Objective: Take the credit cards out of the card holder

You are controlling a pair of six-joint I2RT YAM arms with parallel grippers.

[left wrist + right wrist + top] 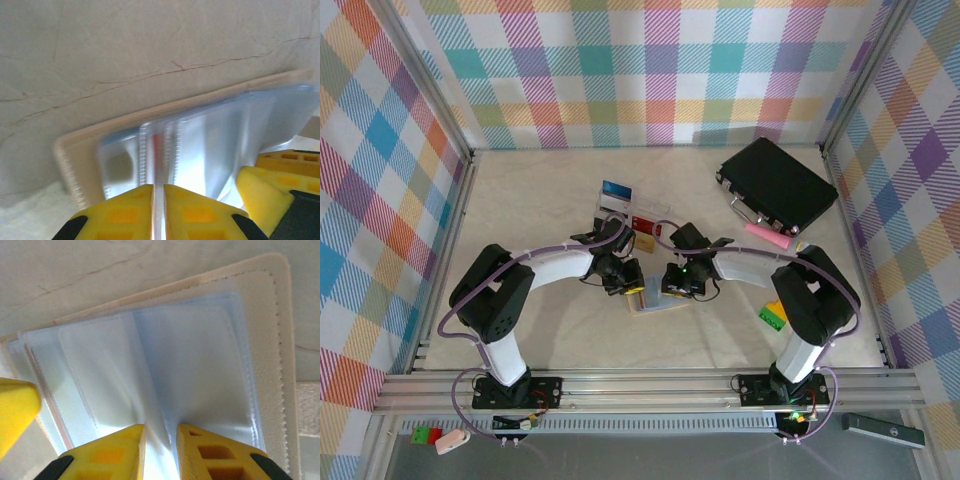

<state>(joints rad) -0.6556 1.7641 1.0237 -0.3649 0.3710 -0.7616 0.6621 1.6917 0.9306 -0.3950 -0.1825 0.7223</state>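
The card holder (pixel 658 305) lies open on the table (pixel 520 200) at centre, between the two grippers. There is one holder. Its long axis runs roughly left to right, one panel toward each arm. In the right wrist view its pale stitched cover lies flat, a rounded corner points to the upper right, and the clear sleeves fan up from the spine.

Left gripper (pixel 159 187): the jaws are pressed almost together and pinch the edge of one clear sleeve. A thin red strip shows inside that sleeve – what it belongs to cannot be told.

Right gripper (pixel 160 429): the jaws stand a little apart, and a fold of clear sleeve shows between them, not gripped. The two grippers work just beside each other, and a yellow finger of each shows in the other's wrist view.

Loose items beyond the left gripper – three card-sized pieces in a cluster:
- one gold card (pixel 643 242), nearest the holder;
- one red-and-white card (pixel 645 222);
- one blue-and-white card (pixel 617 190), farthest.

One black case (pixel 775 185) lies at the far right, well apart from the holder.
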